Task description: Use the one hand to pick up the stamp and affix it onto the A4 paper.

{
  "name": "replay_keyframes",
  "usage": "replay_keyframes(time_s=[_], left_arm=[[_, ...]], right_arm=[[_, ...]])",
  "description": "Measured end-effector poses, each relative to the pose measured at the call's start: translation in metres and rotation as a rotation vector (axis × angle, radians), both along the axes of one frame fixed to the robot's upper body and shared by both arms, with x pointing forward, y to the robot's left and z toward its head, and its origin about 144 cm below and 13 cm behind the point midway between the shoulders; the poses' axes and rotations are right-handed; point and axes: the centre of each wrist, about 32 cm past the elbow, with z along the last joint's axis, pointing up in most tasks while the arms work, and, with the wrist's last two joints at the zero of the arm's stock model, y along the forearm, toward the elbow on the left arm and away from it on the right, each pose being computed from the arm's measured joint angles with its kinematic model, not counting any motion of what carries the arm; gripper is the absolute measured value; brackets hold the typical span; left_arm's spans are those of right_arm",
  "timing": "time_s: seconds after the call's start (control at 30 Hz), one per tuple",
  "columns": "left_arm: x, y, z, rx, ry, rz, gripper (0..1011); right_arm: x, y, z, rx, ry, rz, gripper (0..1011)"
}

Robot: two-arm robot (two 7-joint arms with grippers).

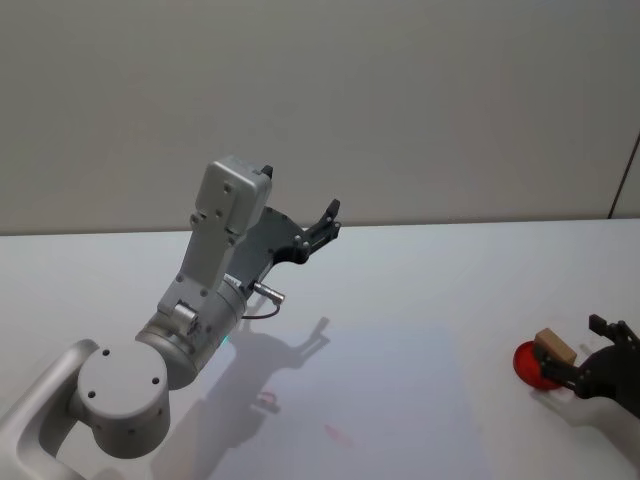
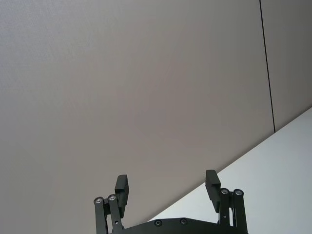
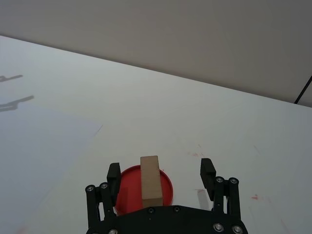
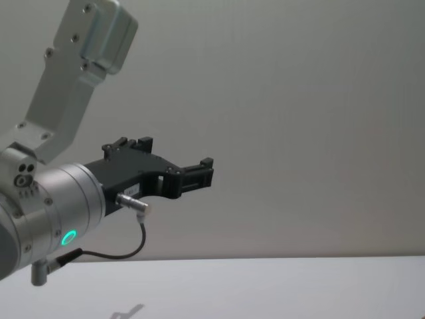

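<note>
The stamp (image 1: 551,348) is a wooden block and stands on a round red ink pad on the white table at the right. My right gripper (image 1: 582,350), the black hand, is low at the stamp. In the right wrist view its open fingers (image 3: 207,173) stand on either side of the stamp (image 3: 150,176), with gaps on both sides of the block. The A4 paper (image 1: 400,400) lies flat in the middle of the table, also seen as a pale sheet (image 3: 39,151) left of the stamp. My left gripper (image 1: 328,218) is raised high above the table, open and empty (image 2: 166,185).
The silver left arm (image 1: 200,300) with its green light ring (image 4: 68,237) rises over the table's left half and casts a shadow on the paper. Small red marks (image 1: 336,432) dot the surface. A grey wall (image 1: 400,100) closes off the table's far edge.
</note>
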Motion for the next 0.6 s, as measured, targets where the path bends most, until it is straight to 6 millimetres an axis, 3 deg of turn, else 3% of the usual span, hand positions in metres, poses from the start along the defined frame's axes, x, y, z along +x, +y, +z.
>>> replay_keyframes(time_s=[0.6], left_arm=[[0.0000,0.0000,0.0000,0.000,0.000,0.000,1000]], right_arm=[[0.0041,0.0027,-0.0041,-0.009,0.011,0.010,1001]])
